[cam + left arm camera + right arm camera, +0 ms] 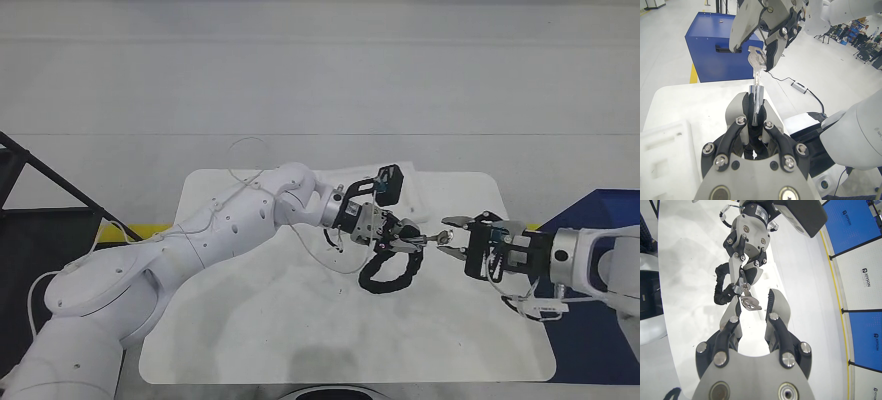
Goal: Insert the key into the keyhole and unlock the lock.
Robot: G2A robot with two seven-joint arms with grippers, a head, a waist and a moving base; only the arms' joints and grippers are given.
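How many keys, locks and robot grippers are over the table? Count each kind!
Silver metal key: 1
Black cable lock with chrome cylinder: 1
Grippers, left gripper and right gripper: 2
Total: 4

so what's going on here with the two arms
The left gripper is shut on the lock, holding its metal cylinder up above the table. The key is sitting in the keyhole. The right gripper is open, with its fingers on either side of the key's head, not clamped on it. Whether the lock has been turned can't be told.
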